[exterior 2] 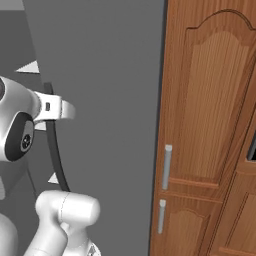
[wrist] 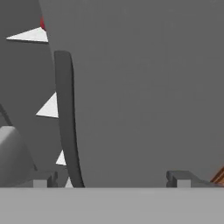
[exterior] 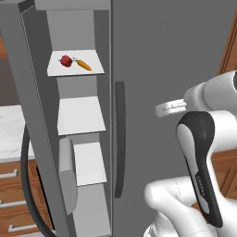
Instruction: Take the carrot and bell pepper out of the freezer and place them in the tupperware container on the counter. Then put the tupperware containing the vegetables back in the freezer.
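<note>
The freezer point(exterior: 152, 55) stood with its left door open. On its top white shelf point(exterior: 74, 67), at about 10 o'clock in the left base view, the bell pepper point(exterior: 66, 60) lay just beside the carrot point(exterior: 84, 64). The tool point(wrist: 111, 178) was released, its fingers wide apart, facing the dark door handle point(wrist: 68, 118). The bench point(exterior: 11, 132) was at 9 o'clock.

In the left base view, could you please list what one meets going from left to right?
Counter → open freezer door → bell pepper → carrot → dark door handle → the robot's white arm.
</note>
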Available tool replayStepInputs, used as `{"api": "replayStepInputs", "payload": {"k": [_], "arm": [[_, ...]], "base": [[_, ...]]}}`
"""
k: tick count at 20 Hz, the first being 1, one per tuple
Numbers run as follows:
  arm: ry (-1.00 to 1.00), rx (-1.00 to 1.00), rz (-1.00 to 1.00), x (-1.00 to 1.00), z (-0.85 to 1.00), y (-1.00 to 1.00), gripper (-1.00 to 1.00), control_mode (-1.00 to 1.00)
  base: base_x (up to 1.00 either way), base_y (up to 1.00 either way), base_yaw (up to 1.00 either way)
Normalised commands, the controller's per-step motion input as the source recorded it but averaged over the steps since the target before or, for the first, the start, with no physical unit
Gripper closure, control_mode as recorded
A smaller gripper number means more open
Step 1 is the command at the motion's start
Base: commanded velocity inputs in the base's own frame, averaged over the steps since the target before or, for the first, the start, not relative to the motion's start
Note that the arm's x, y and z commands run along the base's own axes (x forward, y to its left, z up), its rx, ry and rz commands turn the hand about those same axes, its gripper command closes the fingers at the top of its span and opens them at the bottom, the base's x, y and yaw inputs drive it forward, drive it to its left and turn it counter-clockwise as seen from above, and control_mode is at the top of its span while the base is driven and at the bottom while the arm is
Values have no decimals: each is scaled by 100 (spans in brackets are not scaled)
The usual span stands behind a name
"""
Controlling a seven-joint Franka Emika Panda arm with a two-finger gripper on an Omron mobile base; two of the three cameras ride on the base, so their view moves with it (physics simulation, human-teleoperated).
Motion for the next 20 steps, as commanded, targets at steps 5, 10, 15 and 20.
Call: {"api": "replayStepInputs", "payload": {"k": [5, 10, 15, 20], "arm": [[0, 0, 0, 0, 0, 0, -100, 100], [0, 0, 0, 0, 0, 0, -100, 100], [0, 0, 0, 0, 0, 0, -100, 100], [0, 0, 0, 0, 0, 0, -100, 100]], "base": [[0, 48, 8], [0, 44, 6], [1, 36, 5], [16, 38, 4]]}}
